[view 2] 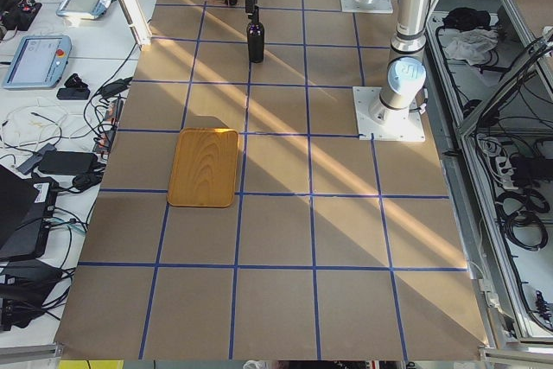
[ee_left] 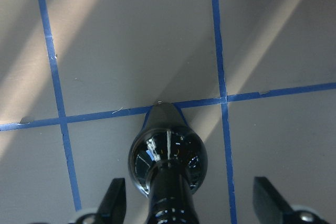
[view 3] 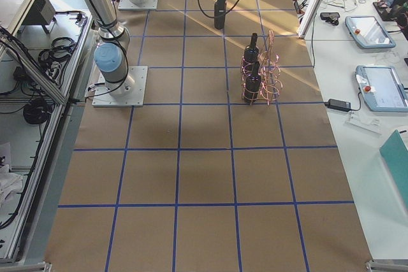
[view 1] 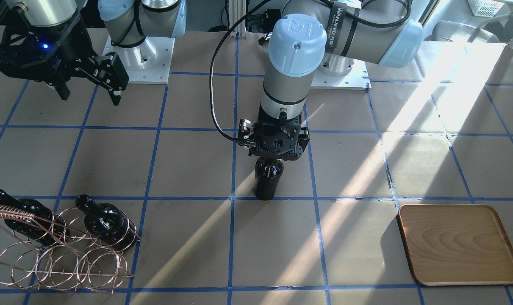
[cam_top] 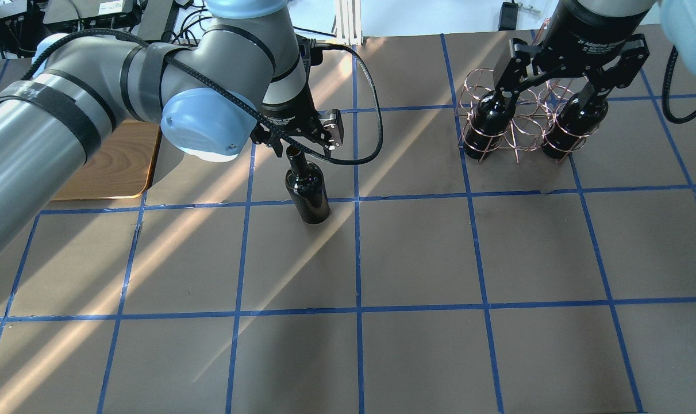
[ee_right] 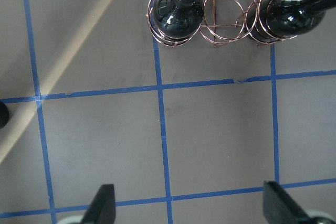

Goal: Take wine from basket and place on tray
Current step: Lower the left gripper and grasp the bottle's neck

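1. The table [view 1: 188, 165] is covered in brown paper, marked into squares by blue tape lines [view 1: 233, 237] and crossed by bands of sunlight.
2. The wine [view 1: 268, 180] stands upright near the middle, its base on a tape line.
3. The basket [view 1: 61, 258] sits toward the robot's right, a second bottle [view 1: 108, 222] and a third bottle [view 1: 23, 216] in its rings.
4. The tray [view 1: 459, 243] lies flat toward the robot's left, well apart from the wine.
5. A white base plate [view 1: 154, 63] lies at the robot's edge.

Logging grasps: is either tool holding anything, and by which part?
Nothing is held. The left tool stands open astride the neck of the wine bottle, fingers clear of it; the right tool is open, empty.
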{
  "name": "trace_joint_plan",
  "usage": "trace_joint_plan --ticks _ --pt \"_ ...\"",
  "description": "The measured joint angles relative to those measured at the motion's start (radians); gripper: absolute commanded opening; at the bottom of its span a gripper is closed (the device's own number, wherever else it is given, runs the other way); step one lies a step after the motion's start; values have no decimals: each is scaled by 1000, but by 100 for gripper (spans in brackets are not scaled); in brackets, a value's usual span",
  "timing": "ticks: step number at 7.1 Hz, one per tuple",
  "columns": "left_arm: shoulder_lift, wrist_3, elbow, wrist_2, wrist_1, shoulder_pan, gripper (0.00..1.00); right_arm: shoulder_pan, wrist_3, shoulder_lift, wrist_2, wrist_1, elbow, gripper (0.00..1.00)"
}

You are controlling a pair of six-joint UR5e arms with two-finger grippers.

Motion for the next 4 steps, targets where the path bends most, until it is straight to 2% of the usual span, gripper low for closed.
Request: trace_joint_plan --ticks 1,2,3,4 --pt "-1 1 -1 2 -5 3 75 0 1 8 20 -37 -2 100" --pt "0 1 -1 3 -11 7 62 0 3 16 47 -56 -6 100" --pt "1 2 -1 4 -15 12 58 0 2 20 60 -58 -7 100" --pt "2 2 -1 4 -16 17 50 1 -1 20 64 -57 -7 100"
